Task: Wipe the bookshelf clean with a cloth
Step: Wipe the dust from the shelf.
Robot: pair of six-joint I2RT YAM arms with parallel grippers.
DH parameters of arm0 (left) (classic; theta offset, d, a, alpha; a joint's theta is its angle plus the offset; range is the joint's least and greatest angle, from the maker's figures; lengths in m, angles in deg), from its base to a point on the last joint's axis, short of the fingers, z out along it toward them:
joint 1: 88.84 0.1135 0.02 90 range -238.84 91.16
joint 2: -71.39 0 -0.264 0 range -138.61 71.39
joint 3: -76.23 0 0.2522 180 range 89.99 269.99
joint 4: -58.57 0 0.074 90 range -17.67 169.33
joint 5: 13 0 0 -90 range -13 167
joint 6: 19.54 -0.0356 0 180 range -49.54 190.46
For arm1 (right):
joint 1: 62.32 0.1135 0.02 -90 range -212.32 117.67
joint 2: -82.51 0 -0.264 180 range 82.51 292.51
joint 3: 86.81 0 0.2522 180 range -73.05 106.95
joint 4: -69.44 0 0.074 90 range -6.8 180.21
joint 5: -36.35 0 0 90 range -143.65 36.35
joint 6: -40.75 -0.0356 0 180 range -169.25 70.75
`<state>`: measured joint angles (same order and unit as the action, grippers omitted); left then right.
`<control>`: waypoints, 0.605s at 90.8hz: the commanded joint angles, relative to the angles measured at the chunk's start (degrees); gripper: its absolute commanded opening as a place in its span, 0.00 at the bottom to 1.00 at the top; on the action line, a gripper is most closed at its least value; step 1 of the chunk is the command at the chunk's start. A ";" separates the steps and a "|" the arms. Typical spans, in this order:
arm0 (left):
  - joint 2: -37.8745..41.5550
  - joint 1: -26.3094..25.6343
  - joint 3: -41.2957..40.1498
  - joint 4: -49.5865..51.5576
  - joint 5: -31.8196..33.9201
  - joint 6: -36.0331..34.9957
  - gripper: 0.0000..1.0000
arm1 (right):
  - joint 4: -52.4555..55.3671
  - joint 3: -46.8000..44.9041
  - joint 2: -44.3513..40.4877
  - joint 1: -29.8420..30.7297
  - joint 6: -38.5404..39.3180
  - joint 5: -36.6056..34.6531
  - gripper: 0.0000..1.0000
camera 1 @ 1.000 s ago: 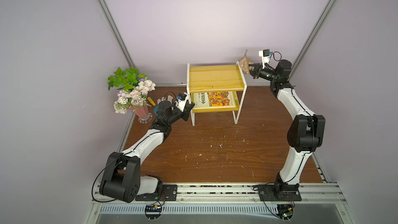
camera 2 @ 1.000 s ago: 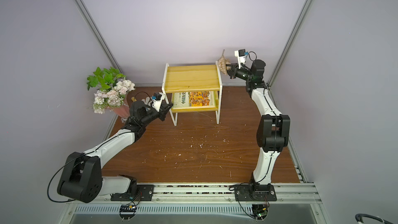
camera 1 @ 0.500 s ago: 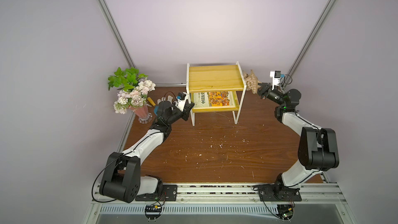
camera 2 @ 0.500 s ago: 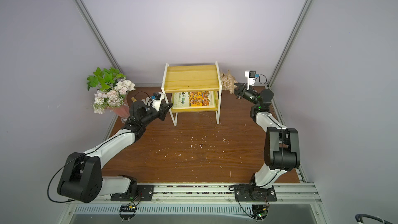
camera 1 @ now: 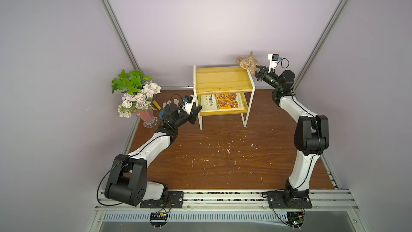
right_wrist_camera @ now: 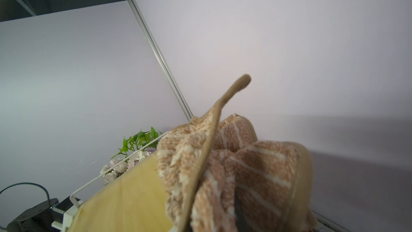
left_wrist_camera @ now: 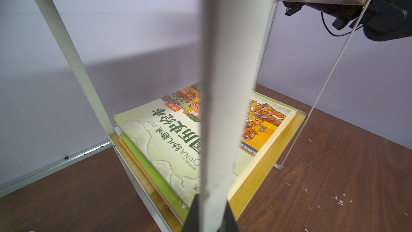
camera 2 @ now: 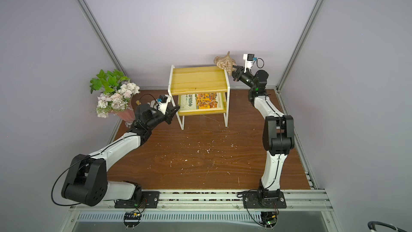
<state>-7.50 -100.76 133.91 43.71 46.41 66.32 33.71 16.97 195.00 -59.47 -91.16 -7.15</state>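
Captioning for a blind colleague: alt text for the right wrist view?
A bunched tan-brown cloth with pale stripes fills the foreground beside the light yellow top board of the white-framed bookshelf; pale flowers and lilac walls behind.

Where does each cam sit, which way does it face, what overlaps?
Top views: high above the arm bases, facing down toward the back wall; left arm, right arm whole, bookshelf, flowers.
Left wrist: low by the bookshelf's front leg, facing across the book; left gripper clamps that leg.
Right wrist: raised at the top board's corner, facing the flowers over the cloth; right gripper nearly hidden by it.
Shared: bookshelf in all; flowers in top and right wrist.
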 commanded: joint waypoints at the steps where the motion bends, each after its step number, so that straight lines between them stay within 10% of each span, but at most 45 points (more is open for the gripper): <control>1: -1.11 0.26 1.37 -0.90 1.89 3.61 0.00 | 2.35 -10.88 -10.90 -1.01 5.01 2.79 0.00; 21: -0.49 0.25 0.97 -0.64 2.99 2.32 0.00 | 11.29 -18.19 -17.69 0.81 15.07 0.36 0.00; 43: -1.07 0.28 1.87 -0.37 1.24 2.11 0.00 | 6.00 6.08 2.65 3.30 -0.67 -3.22 0.00; 55: -0.05 0.32 1.34 -0.31 1.07 1.89 0.00 | -3.53 -2.02 -3.39 2.75 -3.43 0.04 0.00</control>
<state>-7.87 -100.87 134.17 43.41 46.32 66.54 37.40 19.92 198.19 -57.99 -89.72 -11.55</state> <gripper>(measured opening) 0.105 0.100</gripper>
